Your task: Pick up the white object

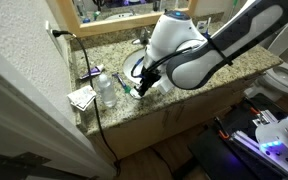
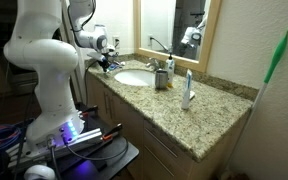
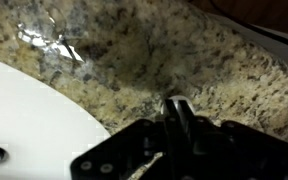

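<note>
Hovering over the bench (image 3: 214,60) at the rim of the sink (image 3: 24,115), the gripper (image 3: 177,108) showed its jaws nearly shut. The white object (image 1: 82,97) lay close to the sink, beside a bottle (image 1: 106,90). It looked light, thin and soft, so pinching its raised middle seemed safest.

Warm indoor light fills both exterior views, brightest around the mirror (image 2: 174,25). The wrist view is soft and blurred: the fingers (image 3: 179,115) look dark and unfocused, shadow pools on the bench (image 3: 234,90), and glare streaks the upper left.
</note>
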Tool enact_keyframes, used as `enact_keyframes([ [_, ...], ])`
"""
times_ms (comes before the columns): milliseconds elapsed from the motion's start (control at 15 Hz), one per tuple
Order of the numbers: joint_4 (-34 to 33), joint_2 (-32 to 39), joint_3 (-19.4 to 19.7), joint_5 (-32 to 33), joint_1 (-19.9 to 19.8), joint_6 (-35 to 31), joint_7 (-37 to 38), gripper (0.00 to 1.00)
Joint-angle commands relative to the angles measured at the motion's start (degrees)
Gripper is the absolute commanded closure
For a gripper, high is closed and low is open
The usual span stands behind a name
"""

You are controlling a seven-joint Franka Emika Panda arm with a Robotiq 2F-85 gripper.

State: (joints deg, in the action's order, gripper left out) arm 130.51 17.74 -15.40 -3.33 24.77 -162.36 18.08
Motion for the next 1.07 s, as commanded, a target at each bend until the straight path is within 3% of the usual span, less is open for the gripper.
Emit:
enact_keyframes([
  [0,-0.37,-0.8,1.55,2.27,1.3,2.58,2.06,1.0],
  [133,-0.53,-0.86,2.01,3.02,1.68,3.47,2.99,1.0],
  [200,-0.57,-0.93,2.1,3.35,1.8,3.21,3.35,0.77],
  [333,-0.38,-1.39,2.46,3.84,2.16,2.5,4.4,0.67],
  [933,-3.03,1.58,2.91,4.84,3.63,0.19,5.72,0.05],
  [1000,-1.55,-0.46,1.35,2.95,2.41,0.56,3.74,0.22],
])
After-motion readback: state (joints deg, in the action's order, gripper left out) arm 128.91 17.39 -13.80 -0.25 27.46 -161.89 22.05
